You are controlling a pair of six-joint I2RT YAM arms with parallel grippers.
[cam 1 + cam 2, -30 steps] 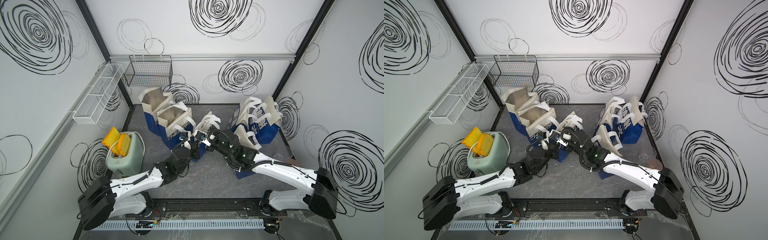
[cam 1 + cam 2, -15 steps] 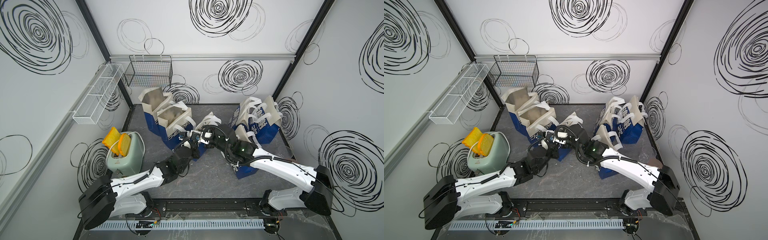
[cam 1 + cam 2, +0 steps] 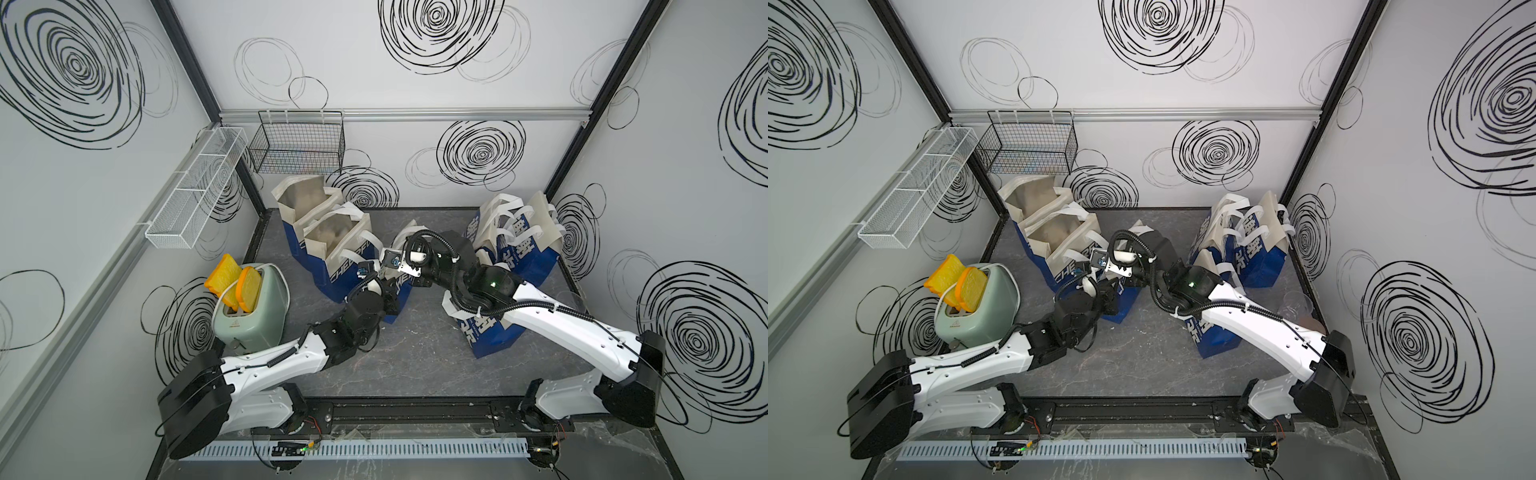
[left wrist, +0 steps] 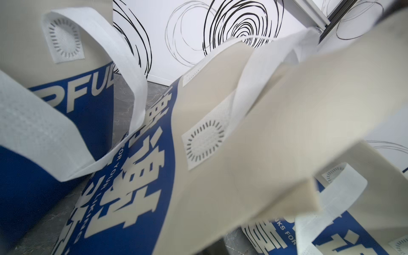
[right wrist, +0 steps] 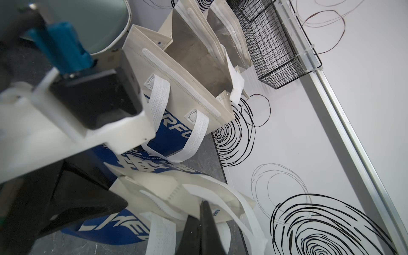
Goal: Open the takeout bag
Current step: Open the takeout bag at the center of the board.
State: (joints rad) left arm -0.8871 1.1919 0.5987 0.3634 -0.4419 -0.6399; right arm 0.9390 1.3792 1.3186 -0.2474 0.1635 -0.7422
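**A:** Where is the takeout bag (image 3: 401,291)?

**B:** We find it mid-table (image 3: 415,365), blue below and cream above. It is just beside two open bags (image 3: 328,241) and sits between the two grippers.

**A:** And the grippers?

**B:** The right gripper (image 5: 203,205) has its dark fingers pressed together on the bag's cream rim. The left gripper (image 3: 390,293) is closed as well, against the bag's near side. Its wrist view shows the bags' fabric and handles but no clear fingertips, so we cannot tell whether it pinches any.

**A:** Anything else?

**B:** A green toaster (image 3: 249,307) sits well apart, on the left.
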